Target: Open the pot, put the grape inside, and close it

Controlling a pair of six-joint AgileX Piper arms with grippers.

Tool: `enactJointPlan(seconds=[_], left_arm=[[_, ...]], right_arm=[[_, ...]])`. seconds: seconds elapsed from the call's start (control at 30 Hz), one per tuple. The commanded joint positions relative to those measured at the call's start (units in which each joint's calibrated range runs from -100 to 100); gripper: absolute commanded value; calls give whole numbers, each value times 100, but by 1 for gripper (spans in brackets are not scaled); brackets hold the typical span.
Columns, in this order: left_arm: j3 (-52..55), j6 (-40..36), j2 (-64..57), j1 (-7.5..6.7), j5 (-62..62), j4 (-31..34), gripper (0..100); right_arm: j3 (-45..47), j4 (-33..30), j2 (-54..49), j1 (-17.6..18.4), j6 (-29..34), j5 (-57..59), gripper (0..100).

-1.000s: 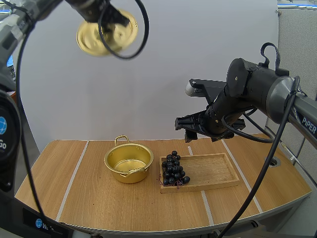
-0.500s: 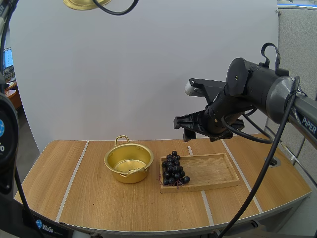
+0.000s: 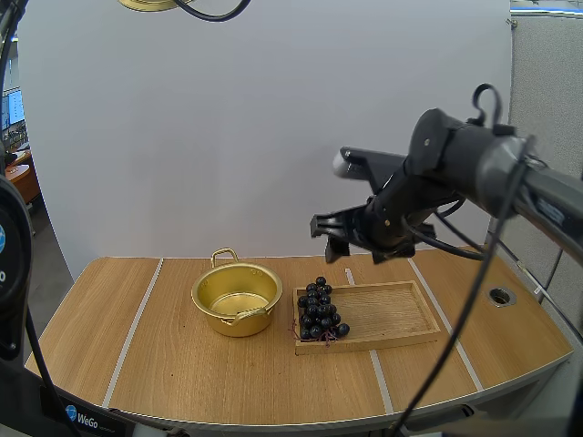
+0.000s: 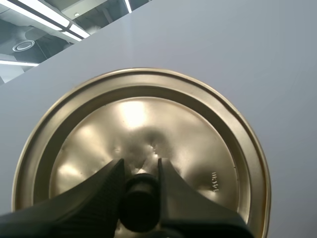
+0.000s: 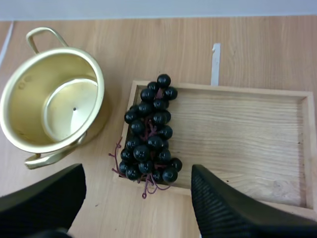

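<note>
The golden pot (image 3: 237, 299) stands open and empty on the table, left of the wooden tray (image 3: 392, 314). A bunch of dark grapes (image 3: 320, 309) lies on the tray's left end. High above the table's left side, my left gripper (image 4: 140, 171) is shut on the black knob (image 4: 140, 201) of the golden lid (image 4: 148, 134), whose edge (image 3: 150, 4) shows at the high view's top. My right gripper (image 3: 339, 244) hovers open well above the grapes (image 5: 151, 134), its fingers (image 5: 223, 198) wide apart, with the pot (image 5: 29, 99) and the tray (image 5: 237, 139) below.
The tray's right part is bare wood. Pale lines cross the wooden table (image 3: 182, 373), and a small round hole (image 3: 499, 296) sits near its right edge. A white wall stands behind.
My left gripper has carried the lid upward, nearly out of the high view's top. My right arm has shifted slightly left, closer above the grapes.
</note>
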Motion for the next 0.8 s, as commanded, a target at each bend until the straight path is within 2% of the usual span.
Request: enactJointPlan(seconds=[0.0, 0.4, 0.77], left_arm=[[-45, -55, -49, -15, -185, 87, 0], [-45, -55, -49, -15, -185, 87, 0], [-45, -55, -49, -15, -185, 87, 0]], right_arm=[[-70, 283, 1075, -1, -424, -249, 100], [-865, 311, 2437, 315, -470, -217, 100], [-980, 86, 3358, 330, -470, -248, 100]])
